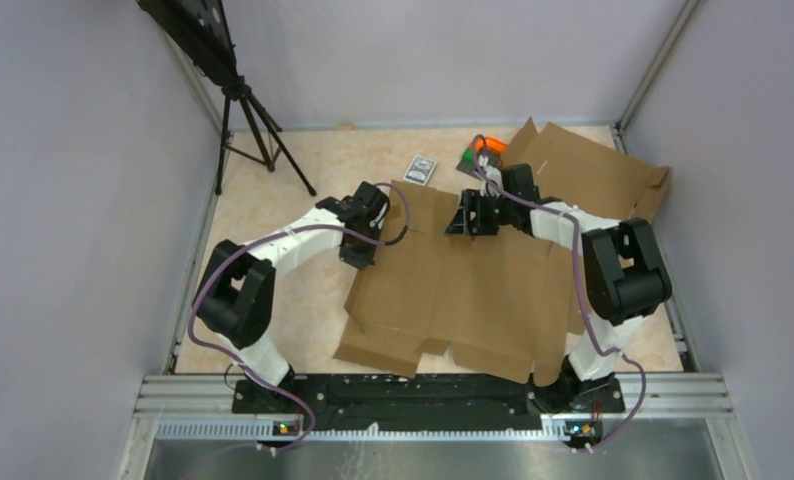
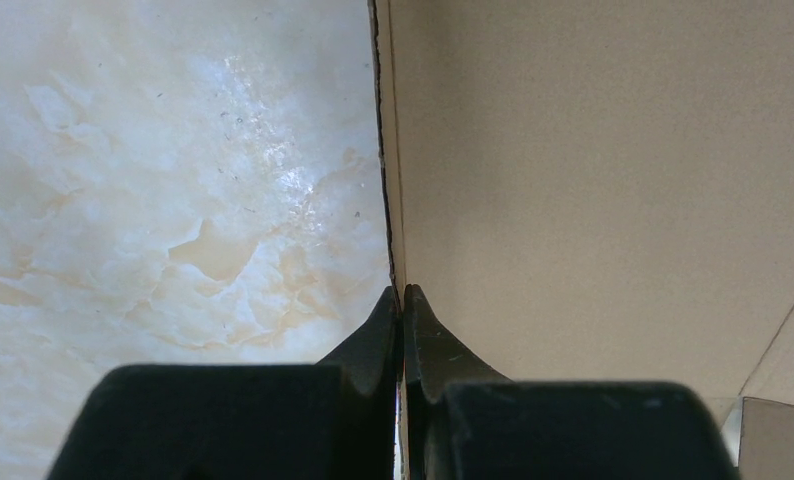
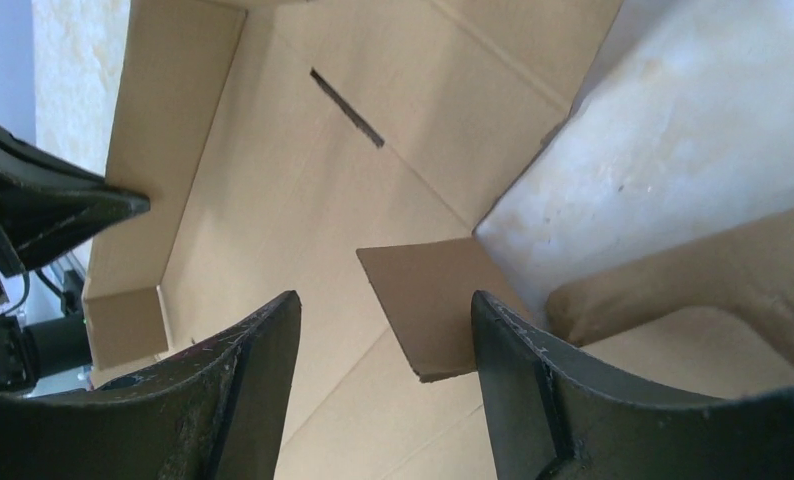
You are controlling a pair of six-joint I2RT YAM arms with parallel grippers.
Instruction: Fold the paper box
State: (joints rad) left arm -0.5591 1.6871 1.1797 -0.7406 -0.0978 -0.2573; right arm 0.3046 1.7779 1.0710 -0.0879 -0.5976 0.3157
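Note:
The paper box (image 1: 473, 290), a brown cardboard blank with creases and flaps, lies spread on the middle of the table. My left gripper (image 1: 358, 250) is at its left side. In the left wrist view this gripper (image 2: 402, 292) is shut on a raised side wall (image 2: 593, 180) of the box, whose thin edge runs between the fingertips. My right gripper (image 1: 470, 222) is over the box's far edge. Its jaws (image 3: 385, 296) stand open over the box floor (image 3: 293, 200), with a small flap (image 3: 423, 300) between them, close to the right finger.
A second brown cardboard sheet (image 1: 593, 170) lies at the back right. A small blue and white card pack (image 1: 420, 169) and an orange and green item (image 1: 483, 150) sit near the back. A black tripod (image 1: 253, 130) stands at the back left. Marbled tabletop (image 2: 173, 180) shows left of the box.

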